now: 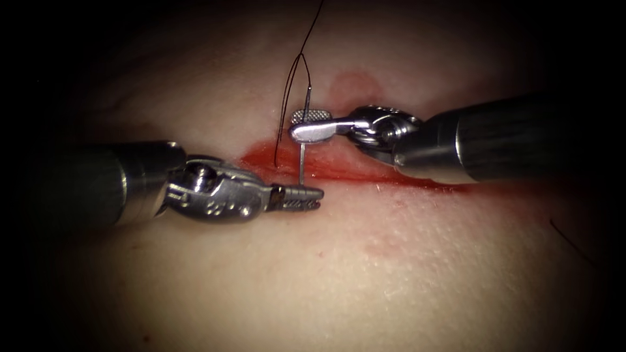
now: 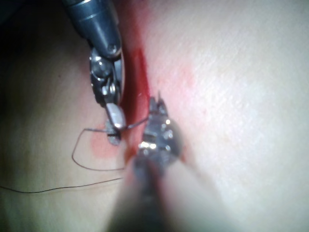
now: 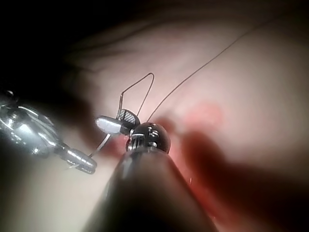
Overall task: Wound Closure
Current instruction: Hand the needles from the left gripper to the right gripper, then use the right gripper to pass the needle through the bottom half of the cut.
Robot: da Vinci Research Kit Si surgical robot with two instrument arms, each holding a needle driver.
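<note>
Needle (image 1: 303,153) standing near-vertical over the cut, gripped by the left tool only.

Long axis is running up–down in the endoscope view, thread (image 1: 291,85) end up. Right tool (image 1: 306,125) is open around it near the thread end; left tool (image 1: 313,195) is holding its lower end, just above the red fluid (image 1: 345,166) on the tissue (image 1: 391,274). Whether the point is entering tissue is not discernible.

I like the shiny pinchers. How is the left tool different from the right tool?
The left tool comes in from the endoscope view's left, the right tool from its right. The left tool sits at the needle's lower end by the red cut; the right tool is open around the needle higher up, near the thread end. Only the left tool pinches the needle. Both are metal, with two jaws.
</note>
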